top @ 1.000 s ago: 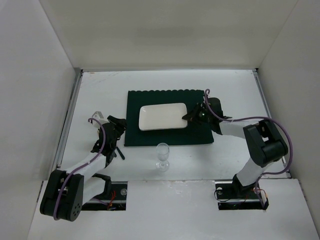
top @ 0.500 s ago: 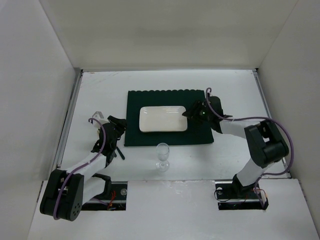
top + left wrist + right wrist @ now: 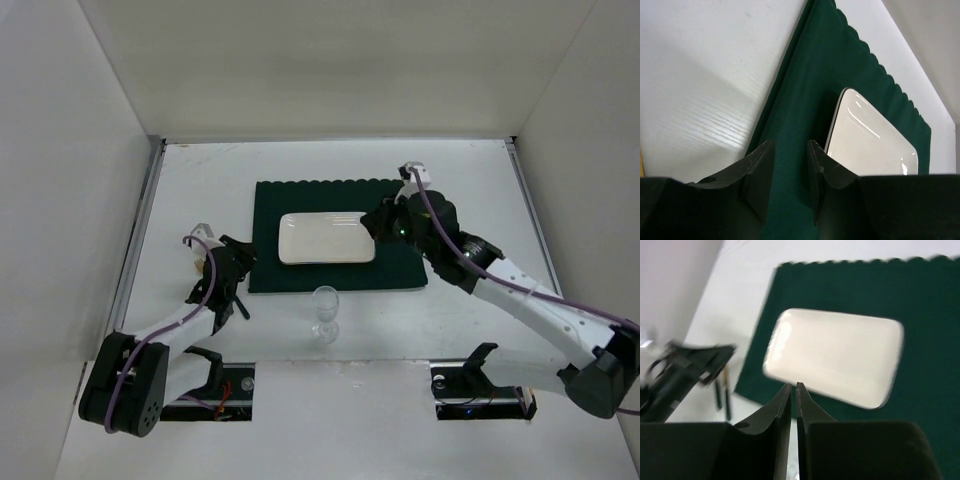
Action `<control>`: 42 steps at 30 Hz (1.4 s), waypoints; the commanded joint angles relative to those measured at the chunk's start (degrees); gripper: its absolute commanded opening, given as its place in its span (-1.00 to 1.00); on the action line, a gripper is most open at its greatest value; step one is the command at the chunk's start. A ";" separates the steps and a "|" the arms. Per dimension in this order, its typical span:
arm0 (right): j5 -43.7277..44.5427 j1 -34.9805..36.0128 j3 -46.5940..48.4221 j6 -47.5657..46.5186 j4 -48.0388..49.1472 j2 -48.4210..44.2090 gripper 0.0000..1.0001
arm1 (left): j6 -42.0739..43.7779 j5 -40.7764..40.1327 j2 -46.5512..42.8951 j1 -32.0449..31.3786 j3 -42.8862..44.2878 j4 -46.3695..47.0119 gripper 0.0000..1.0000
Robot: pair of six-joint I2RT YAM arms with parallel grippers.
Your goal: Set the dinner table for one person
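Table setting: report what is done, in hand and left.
Done: placemat on the table, plate on it, glass standing by the placemat's near edge. In hand: nothing; right gripper shut, empty, above the plate's right end; left gripper slightly open beside the placemat's left edge. Left: probably cutlery; some lies just left of the placemat.

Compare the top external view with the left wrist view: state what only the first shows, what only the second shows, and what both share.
Only top external: the clear stemmed wine glass, standing on bare table in front of the mat, and the right end effector by the plate's right end.
Only left wrist: a close look at the left end effector, its dark fingers apart with nothing between them.
Both: the dark green scallop-edged placemat, the white rectangular plate lying on it, and the large matte white dinner table.
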 commanded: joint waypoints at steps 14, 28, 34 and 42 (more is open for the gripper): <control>9.55 27.22 32.03 -12.29 -43.52 7.66 -0.19 | 2.57 -3.35 -4.88 -3.43 0.45 1.85 -0.35; 9.99 30.83 36.44 -15.28 -48.98 16.99 -0.18 | 2.40 -4.06 -8.15 -2.91 -0.69 0.62 -0.21; 8.50 31.45 36.44 -15.28 -48.10 18.84 -0.19 | 2.13 -3.45 -6.03 -3.26 -0.25 1.14 -0.21; 6.91 31.71 36.35 -15.45 -46.96 20.86 -0.41 | 1.87 -2.66 -6.99 -2.64 -0.34 0.71 -0.20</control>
